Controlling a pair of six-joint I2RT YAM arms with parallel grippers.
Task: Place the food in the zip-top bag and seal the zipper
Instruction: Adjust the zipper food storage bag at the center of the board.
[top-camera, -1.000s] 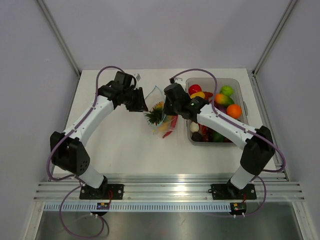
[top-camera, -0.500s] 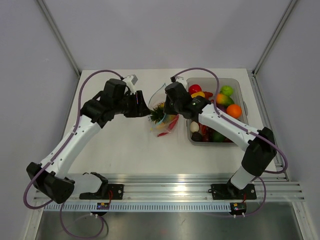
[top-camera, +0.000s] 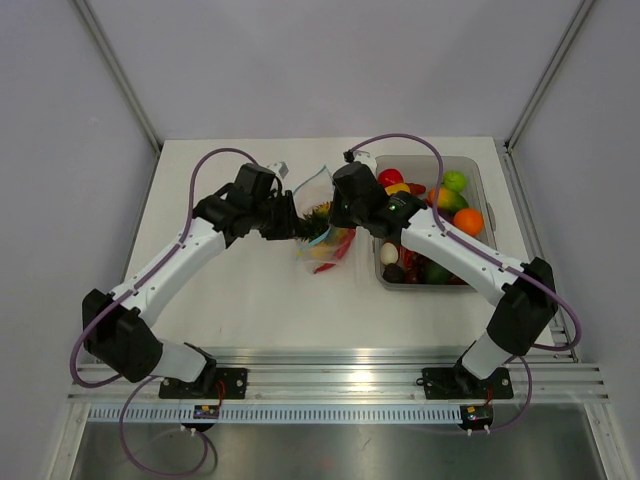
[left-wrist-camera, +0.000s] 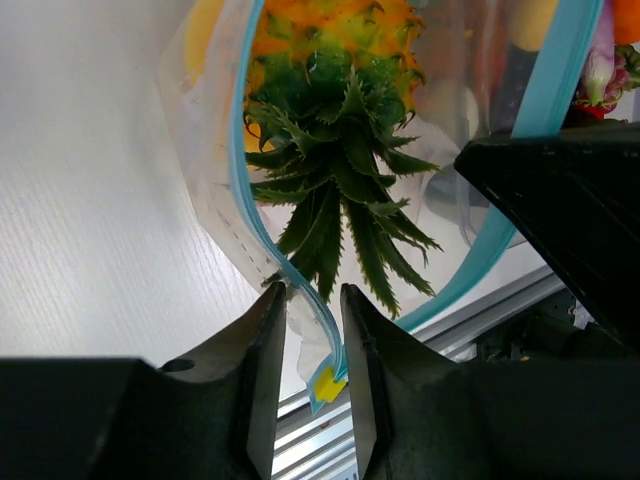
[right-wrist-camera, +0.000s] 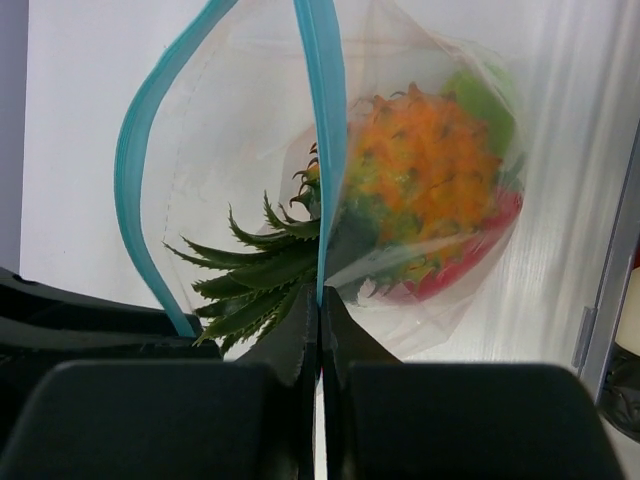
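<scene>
The clear zip-top bag (top-camera: 322, 245) lies mid-table with its mouth held up. Inside it are food pieces: a toy pineapple (right-wrist-camera: 425, 185) with green leaves (left-wrist-camera: 340, 190), plus red and yellow pieces. My right gripper (right-wrist-camera: 320, 300) is shut on one lip of the blue zipper (right-wrist-camera: 322, 100). My left gripper (left-wrist-camera: 312, 295) straddles the end of the other lip of the zipper (left-wrist-camera: 240, 150). Its jaws stand a little apart, and a yellow tab (left-wrist-camera: 327, 383) hangs between them. In the top view both grippers, left (top-camera: 292, 222) and right (top-camera: 335, 212), meet at the bag's mouth.
A rigid clear tub (top-camera: 478, 172) at the right holds more toy food: an orange (top-camera: 467, 221), a green fruit (top-camera: 455, 181), and red and dark pieces. The right forearm crosses over the tub. Bare white table (top-camera: 240, 290) lies to the left and in front of the bag.
The left arm swung and its gripper came in closer to the bag's left mouth corner. Its jaws widened, then narrowed again. The right gripper kept its hold on the zipper.
</scene>
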